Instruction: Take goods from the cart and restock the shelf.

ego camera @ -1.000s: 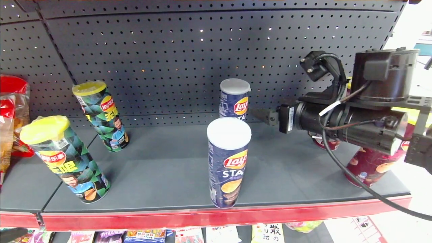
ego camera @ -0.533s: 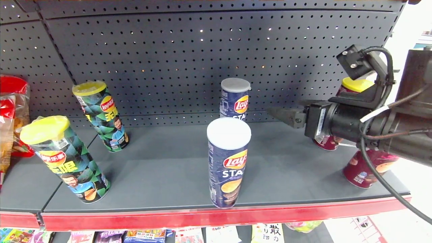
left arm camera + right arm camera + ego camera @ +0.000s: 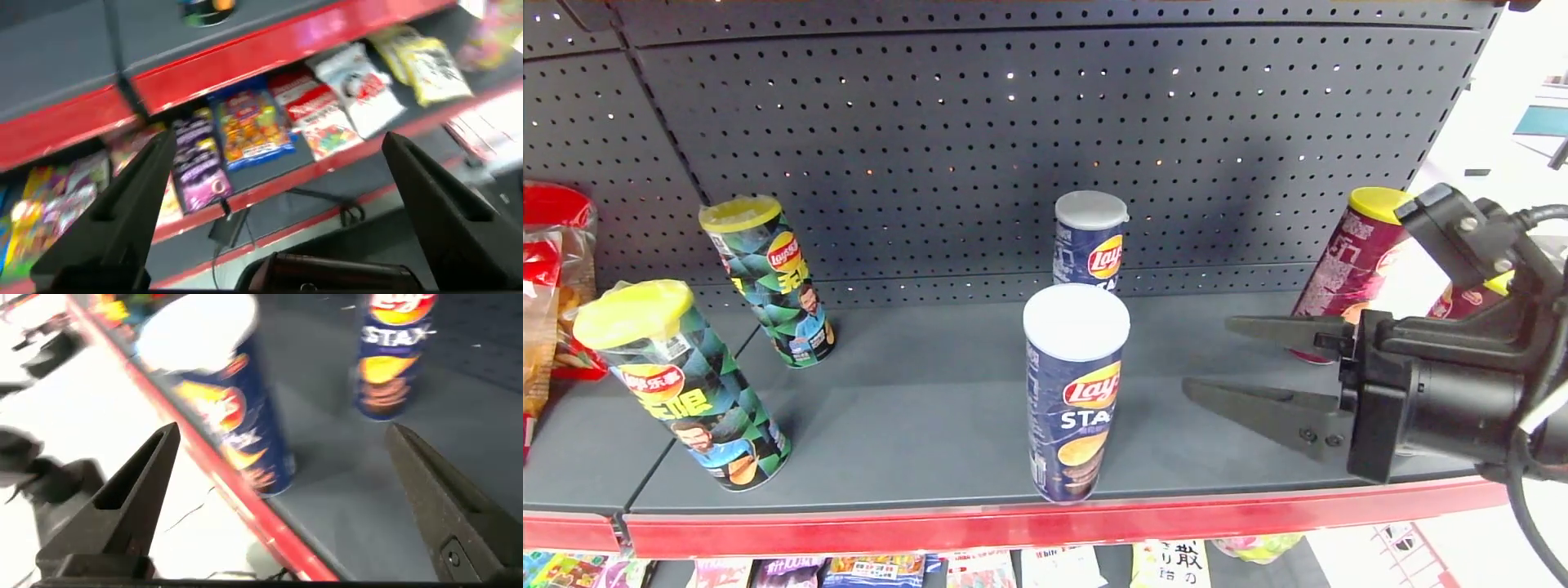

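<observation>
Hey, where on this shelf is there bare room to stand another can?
The widest bare patch of shelf lies between the green cans and the blue cans. A narrower one lies between the blue cans and the maroon cans, but the open right tool hangs there. The left end, by the bags, is crowded.

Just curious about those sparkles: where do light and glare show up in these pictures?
Head view: light pinpricks shine through the pegboard holes; the room at far right is washed out white. Right wrist view: the white lid of the front blue can glares. Left wrist view: the red shelf edge shows a pale sheen.
</observation>
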Motion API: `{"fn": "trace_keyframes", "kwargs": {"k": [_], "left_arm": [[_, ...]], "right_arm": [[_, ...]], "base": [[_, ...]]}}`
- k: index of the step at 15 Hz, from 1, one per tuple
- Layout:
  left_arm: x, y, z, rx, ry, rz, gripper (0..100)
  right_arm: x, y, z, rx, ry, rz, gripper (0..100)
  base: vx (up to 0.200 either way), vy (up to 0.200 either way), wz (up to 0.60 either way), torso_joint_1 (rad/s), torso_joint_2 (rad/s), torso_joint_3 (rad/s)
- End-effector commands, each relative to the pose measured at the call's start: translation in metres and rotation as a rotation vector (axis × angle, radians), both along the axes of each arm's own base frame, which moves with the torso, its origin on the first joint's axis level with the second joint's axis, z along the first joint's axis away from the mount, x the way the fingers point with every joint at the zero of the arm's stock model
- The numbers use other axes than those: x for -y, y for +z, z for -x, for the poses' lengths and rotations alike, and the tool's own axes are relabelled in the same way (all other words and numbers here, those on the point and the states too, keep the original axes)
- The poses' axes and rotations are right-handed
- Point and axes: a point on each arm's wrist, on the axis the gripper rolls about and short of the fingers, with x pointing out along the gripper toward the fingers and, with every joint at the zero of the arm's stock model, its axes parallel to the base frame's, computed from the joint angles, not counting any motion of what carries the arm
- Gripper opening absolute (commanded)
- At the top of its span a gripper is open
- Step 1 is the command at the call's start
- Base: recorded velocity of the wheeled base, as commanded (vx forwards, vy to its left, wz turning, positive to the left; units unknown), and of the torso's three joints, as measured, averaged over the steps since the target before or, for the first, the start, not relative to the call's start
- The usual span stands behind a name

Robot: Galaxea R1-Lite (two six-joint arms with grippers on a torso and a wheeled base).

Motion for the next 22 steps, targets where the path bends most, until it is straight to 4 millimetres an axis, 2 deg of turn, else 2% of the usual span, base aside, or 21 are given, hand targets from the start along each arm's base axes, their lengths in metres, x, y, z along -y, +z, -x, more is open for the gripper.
{"fn": "trace_keyframes", "kwargs": {"k": [1, 4, 8, 11, 13, 17, 22], "left_arm": [[0.001, -0.001, 0.001, 0.007, 0.124, 0.005, 100], [0.001, -0.001, -0.002, 0.032, 0.180, 0.007, 100], [0.000, -0.003, -0.008, 0.081, 0.317, 0.027, 100], [0.003, -0.007, -0.017, 0.147, 0.316, 0.070, 100], [0.006, -0.009, -0.023, 0.193, 0.287, 0.089, 100], [0.006, -0.009, -0.023, 0.193, 0.268, 0.089, 100], [0.006, -0.009, -0.023, 0.195, 0.287, 0.083, 100]], "right_arm": [[-0.002, -0.006, 0.001, 0.001, 0.041, 0.027, 100], [-0.009, -0.019, -0.006, 0.000, 0.140, 0.079, 100], [-0.020, -0.027, -0.020, 0.020, 0.148, 0.095, 100], [-0.029, -0.032, -0.032, 0.057, 0.148, 0.072, 100], [-0.031, -0.032, -0.033, 0.053, 0.170, 0.067, 100], [-0.032, -0.035, -0.034, 0.063, 0.228, 0.074, 100], [-0.038, -0.047, -0.045, 0.098, 0.249, 0.108, 100]], "base": [[0.000, 0.000, 0.00, 0.000, 0.00, 0.000], [0.000, 0.000, 0.00, 0.000, 0.00, 0.000], [0.000, 0.000, 0.00, 0.000, 0.00, 0.000], [0.000, 0.000, 0.00, 0.000, 0.00, 0.000], [0.000, 0.000, 0.00, 0.000, 0.00, 0.000], [0.000, 0.000, 0.00, 0.000, 0.00, 0.000], [0.000, 0.000, 0.00, 0.000, 0.00, 0.000]]}}
